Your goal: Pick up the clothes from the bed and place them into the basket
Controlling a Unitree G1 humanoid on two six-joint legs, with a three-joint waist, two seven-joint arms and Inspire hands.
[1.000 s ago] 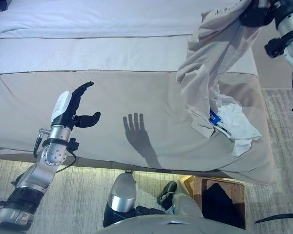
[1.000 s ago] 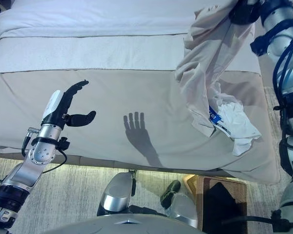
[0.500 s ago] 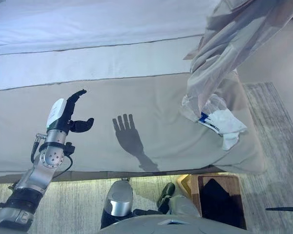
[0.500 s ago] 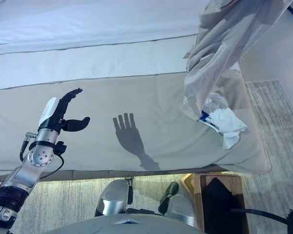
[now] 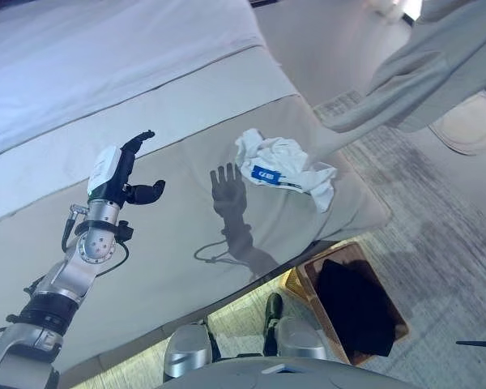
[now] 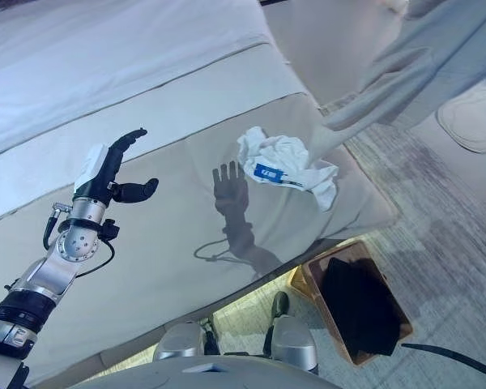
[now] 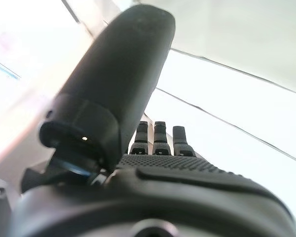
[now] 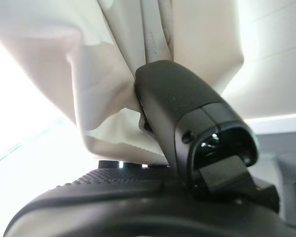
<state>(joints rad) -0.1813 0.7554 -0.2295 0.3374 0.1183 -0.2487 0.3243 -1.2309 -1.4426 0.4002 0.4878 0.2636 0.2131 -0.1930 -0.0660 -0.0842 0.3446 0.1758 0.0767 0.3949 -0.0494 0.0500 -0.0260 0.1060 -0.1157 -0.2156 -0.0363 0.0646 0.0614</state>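
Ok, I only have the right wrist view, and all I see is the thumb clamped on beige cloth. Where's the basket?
Observer: The basket stands on the floor by the bed's near right corner, with dark cloth already inside it.
Operator: Good. Besides the beige cloth in the right hand, are any clothes left on the bed?
Observer: Yes, one. A crumpled white garment with a blue label lies near that same corner of the bed.
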